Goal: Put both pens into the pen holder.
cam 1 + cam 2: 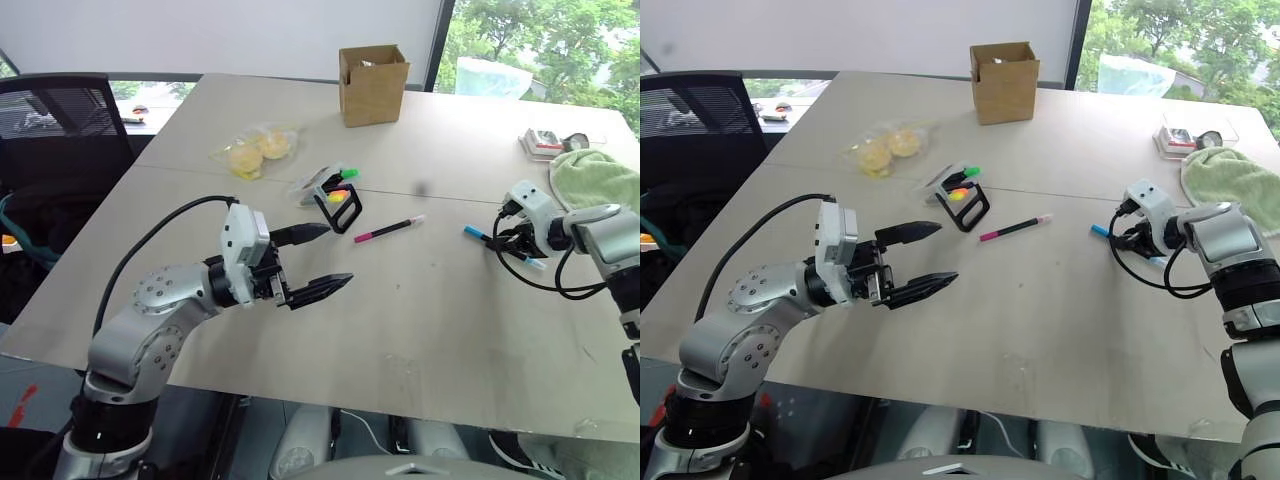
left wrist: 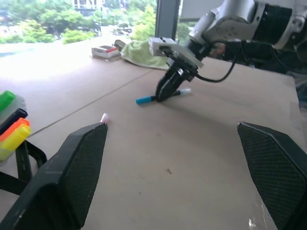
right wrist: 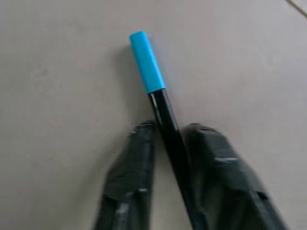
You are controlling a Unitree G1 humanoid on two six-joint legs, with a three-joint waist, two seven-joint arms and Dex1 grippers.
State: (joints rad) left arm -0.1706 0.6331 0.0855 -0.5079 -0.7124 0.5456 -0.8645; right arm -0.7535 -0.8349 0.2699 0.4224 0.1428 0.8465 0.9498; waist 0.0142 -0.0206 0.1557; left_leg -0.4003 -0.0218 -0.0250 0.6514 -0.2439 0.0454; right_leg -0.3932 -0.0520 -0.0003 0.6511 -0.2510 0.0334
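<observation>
So that I can lift it, my right gripper (image 3: pixel 168 139) is closing around the blue pen (image 3: pixel 160 110) near the table's (image 1: pixel 420 330) right edge; my left gripper (image 1: pixel 315 260) waits, jaws wide.

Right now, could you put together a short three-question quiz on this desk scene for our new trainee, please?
1. True or false: the right gripper is shut on the blue-ended pen.
2. Which pen has no gripper closing on it? A) the pink-ended pen B) the blue-ended pen C) neither
3. Fill in: the left gripper's jaws are ____, holding nothing.

Key:
1. False; its two fingers are still closing around the black barrel just behind the blue cap.
2. A; it lies just right of the pen holder, apart from it.
3. Open; wide apart, hovering above the table on the near side of the holder.
</observation>
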